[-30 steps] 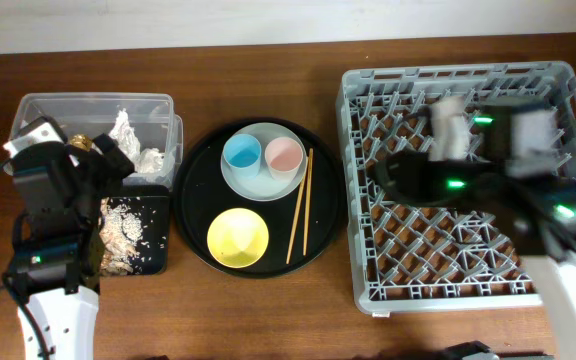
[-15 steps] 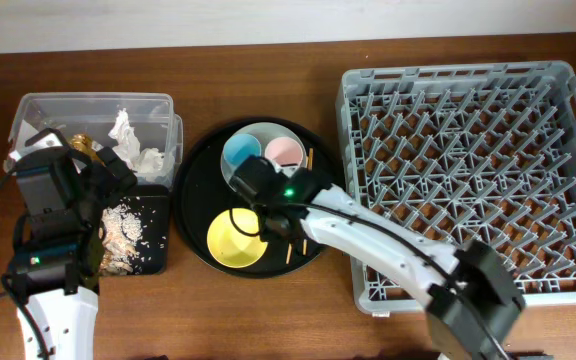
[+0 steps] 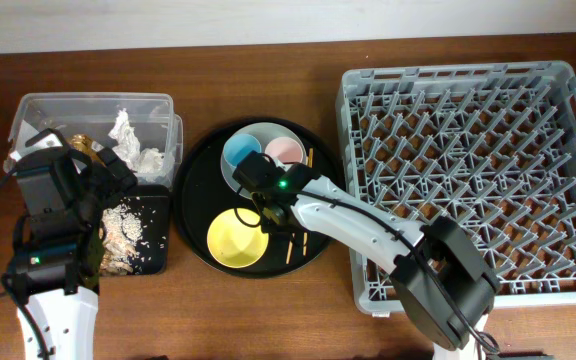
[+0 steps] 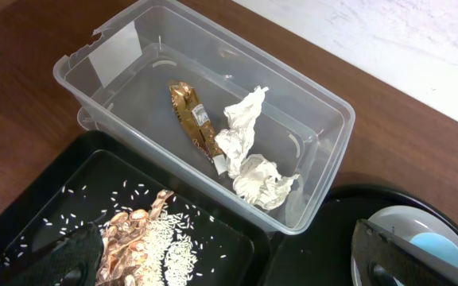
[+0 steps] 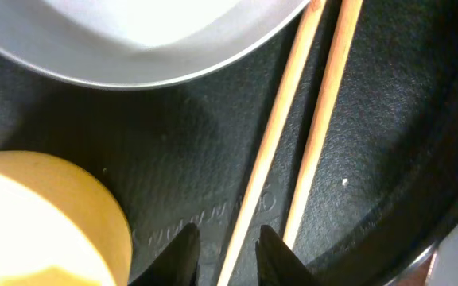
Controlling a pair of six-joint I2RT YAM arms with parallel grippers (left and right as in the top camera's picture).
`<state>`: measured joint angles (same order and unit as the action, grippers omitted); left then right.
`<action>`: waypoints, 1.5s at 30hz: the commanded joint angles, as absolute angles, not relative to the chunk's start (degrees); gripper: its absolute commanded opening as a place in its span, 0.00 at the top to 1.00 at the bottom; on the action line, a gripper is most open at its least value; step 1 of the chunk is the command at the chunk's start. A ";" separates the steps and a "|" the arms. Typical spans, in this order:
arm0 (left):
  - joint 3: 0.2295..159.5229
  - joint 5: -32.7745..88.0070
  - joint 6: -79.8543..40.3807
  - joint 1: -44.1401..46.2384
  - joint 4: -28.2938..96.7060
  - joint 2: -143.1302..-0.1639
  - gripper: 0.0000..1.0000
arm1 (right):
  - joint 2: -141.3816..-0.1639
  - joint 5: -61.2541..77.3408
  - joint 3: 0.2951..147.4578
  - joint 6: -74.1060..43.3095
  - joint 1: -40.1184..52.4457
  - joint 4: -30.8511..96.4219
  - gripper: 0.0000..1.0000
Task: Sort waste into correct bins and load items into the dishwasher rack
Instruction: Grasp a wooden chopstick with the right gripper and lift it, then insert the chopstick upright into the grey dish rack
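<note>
We set the overhead camera above the table, facing straight down from far off: the dishwasher rack fills the right of the frame, the round black tray the centre, the clear tub the upper left. Our left wrist view slants down from nearby onto that tub, with the shallow black tray at lower left and the plate at lower right. Our right wrist view faces almost straight down, very near the round tray's floor: the chopsticks cross diagonally, the yellow bowl sits lower left, the plate's rim runs along the top. The wrist views share only the plate and the round tray; the overhead frame contains both areas.
</note>
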<state>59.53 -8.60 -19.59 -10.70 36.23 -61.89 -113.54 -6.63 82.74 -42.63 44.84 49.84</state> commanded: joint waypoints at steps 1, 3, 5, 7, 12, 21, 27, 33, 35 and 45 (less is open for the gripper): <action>60.25 -8.84 -20.34 -10.94 36.16 -61.80 0.01 | -113.91 -4.91 77.87 -42.26 41.95 45.80 0.74; 60.25 -8.84 -20.34 -10.94 36.38 -61.80 0.01 | -113.91 -4.75 75.68 -42.26 41.21 43.13 0.75; 60.25 -8.84 -20.34 -10.94 36.80 -61.80 0.01 | -113.91 -4.75 74.39 -42.28 41.28 40.75 0.74; 60.25 -8.84 -20.32 -10.94 37.87 -61.80 0.01 | -113.91 -4.73 73.17 -42.28 41.28 38.54 0.75; 60.25 -8.84 -20.32 -10.94 38.92 -61.80 0.01 | -113.91 -4.56 73.14 -42.52 41.28 39.35 0.75; 60.20 -8.84 -20.34 -10.94 39.81 -61.80 0.01 | -107.15 -6.72 75.81 -44.01 40.03 43.79 0.96; 60.20 -8.84 -20.34 -10.94 39.81 -61.80 0.01 | -88.16 -7.60 78.30 -34.96 34.06 53.06 0.96; 60.20 -8.84 -20.34 -10.94 39.81 -61.80 0.01 | -80.90 -7.57 78.19 -14.74 25.56 62.52 0.96; 60.20 -8.84 -20.34 -10.94 39.81 -61.80 0.01 | -82.00 -7.53 77.78 -11.66 23.81 63.55 0.96; 60.20 -8.84 -20.32 -10.94 39.81 -61.80 0.01 | -86.24 -6.48 77.41 -20.43 23.11 62.35 0.96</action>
